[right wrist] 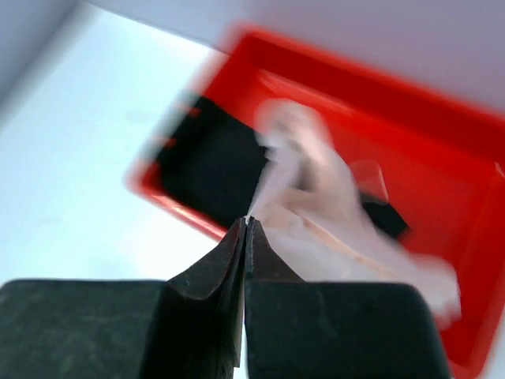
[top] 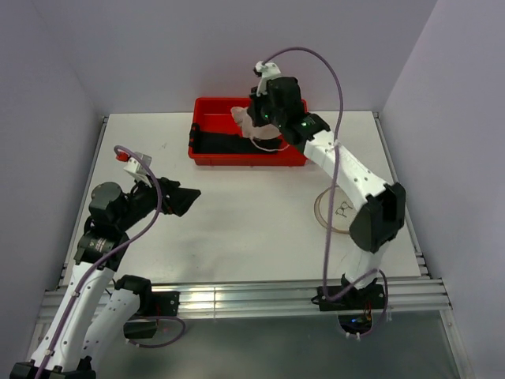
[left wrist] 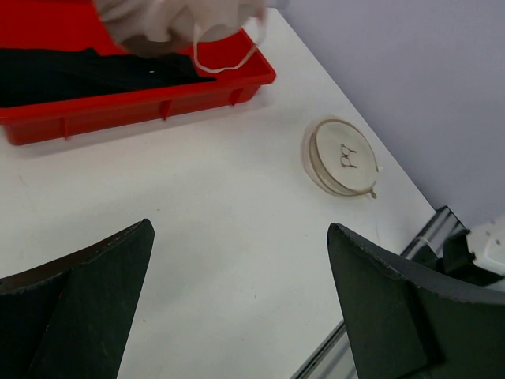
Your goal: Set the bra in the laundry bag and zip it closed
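The pale pink bra (top: 246,122) hangs over the red tray (top: 207,151), lifted by my right gripper (top: 254,118). In the right wrist view the gripper (right wrist: 247,223) is shut on the bra (right wrist: 316,205), which is blurred and trails down into the tray (right wrist: 473,260). In the left wrist view the bra (left wrist: 181,20) shows at the top edge, a thin strap looping down. The laundry bag (top: 335,212) lies flat on the table at the right, partly behind the right arm; its lid with the dark bra drawing shows in the left wrist view (left wrist: 341,156). My left gripper (top: 188,199) is open and empty above the table, (left wrist: 241,237).
A black garment (top: 229,146) lies in the red tray, also in the left wrist view (left wrist: 87,75). The white table (top: 237,229) ends at a metal rail (top: 252,296) at the near edge. Walls enclose the back and sides.
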Robot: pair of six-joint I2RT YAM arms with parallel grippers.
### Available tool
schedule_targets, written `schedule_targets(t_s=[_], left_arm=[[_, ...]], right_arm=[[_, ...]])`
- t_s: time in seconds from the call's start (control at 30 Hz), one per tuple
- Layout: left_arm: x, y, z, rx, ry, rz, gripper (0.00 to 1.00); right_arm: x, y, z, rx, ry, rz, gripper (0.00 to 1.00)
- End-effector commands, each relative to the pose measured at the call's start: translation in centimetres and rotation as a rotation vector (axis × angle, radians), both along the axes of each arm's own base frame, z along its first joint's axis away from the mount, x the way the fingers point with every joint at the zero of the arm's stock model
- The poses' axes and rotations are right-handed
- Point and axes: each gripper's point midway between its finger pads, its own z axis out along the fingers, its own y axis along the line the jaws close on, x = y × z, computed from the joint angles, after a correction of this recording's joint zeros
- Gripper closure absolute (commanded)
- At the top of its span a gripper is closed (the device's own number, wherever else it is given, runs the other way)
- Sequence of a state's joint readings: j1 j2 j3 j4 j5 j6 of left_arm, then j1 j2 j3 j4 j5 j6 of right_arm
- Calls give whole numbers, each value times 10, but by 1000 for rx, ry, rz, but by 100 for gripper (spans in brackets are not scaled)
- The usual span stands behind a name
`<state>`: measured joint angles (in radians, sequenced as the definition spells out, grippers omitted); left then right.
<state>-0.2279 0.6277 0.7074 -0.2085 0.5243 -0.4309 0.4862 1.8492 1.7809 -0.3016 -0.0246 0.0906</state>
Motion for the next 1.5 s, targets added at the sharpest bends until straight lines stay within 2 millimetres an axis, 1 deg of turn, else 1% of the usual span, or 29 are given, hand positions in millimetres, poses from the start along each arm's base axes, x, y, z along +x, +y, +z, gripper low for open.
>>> schedule_targets(t_s=[0.0,0.03,0.07,0.1,0.17,0.2,0.23,0.27,0.3,0.33,0.37,0.4,0.43,0.5,0.53,0.6,0.73,0.77,0.8,0.83,0.87,0.9,0.93,1.07,1.17,1.23,1.37,1.4,1.47], left_arm=[[12,19,21,6,-50,137,1],[14,23,23,7,-51,162,1],[18,30,21,9,-42,211,1],[19,33,19,12,-32,233,1],[24,42,18,15,-21,293,1],[24,44,15,18,-7,310,1],[26,47,14,18,-1,329,1],[27,48,14,10,8,343,1],[27,49,11,9,18,351,1],[28,50,10,4,25,357,1],[28,49,9,-13,38,359,1],[28,47,7,-23,48,353,1],[29,46,3,-33,60,350,1],[28,42,-2,-65,93,341,5],[29,38,-10,-75,119,326,14],[31,33,-15,-106,153,315,19],[39,25,-57,-96,293,305,20],[40,23,-65,-103,323,299,20],[42,20,-69,-110,335,290,20],[43,18,-86,-99,384,287,20],[44,15,-92,-97,402,284,21],[44,14,-99,-92,419,288,21],[43,13,-112,-83,450,289,22],[39,5,-119,-112,461,279,30],[38,8,-119,-99,450,296,32],[38,8,-116,-91,442,298,33],[35,7,-118,-80,441,287,33],[34,7,-119,-79,442,289,33],[33,7,-121,-80,441,286,33]], right_arm=[[-60,42,92,90,-201,141,100],[-81,44,91,98,-195,170,100],[-103,60,94,136,-190,220,100],[-129,63,78,149,-157,273,100],[-162,80,65,199,-134,368,100],[-192,92,59,222,-114,447,100],[-206,95,20,209,-45,476,100],[-219,99,3,212,9,501,100],[-240,100,-34,173,85,531,100],[-249,98,-53,150,127,527,97],[-259,96,-70,141,171,525,90],[-273,89,-100,106,237,536,61],[-284,87,-113,90,281,548,48],[-298,71,-137,52,364,530,35],[-302,67,-140,46,375,530,35],[-308,60,-139,57,372,526,35],[-300,50,-134,48,335,467,36],[-292,45,-136,42,322,423,37],[-291,42,-141,38,329,406,43],[-287,42,-143,54,335,381,46],[-282,41,-146,60,343,353,50],[-277,39,-158,45,363,315,57],[-274,41,-163,44,372,297,58],[-258,47,-186,51,412,196,57],[-245,49,-200,26,425,132,42],[-243,53,-213,7,452,123,41],[-234,47,-237,-47,467,58,45],[-232,48,-237,-50,466,54,47],[-231,49,-240,-60,470,52,57]])
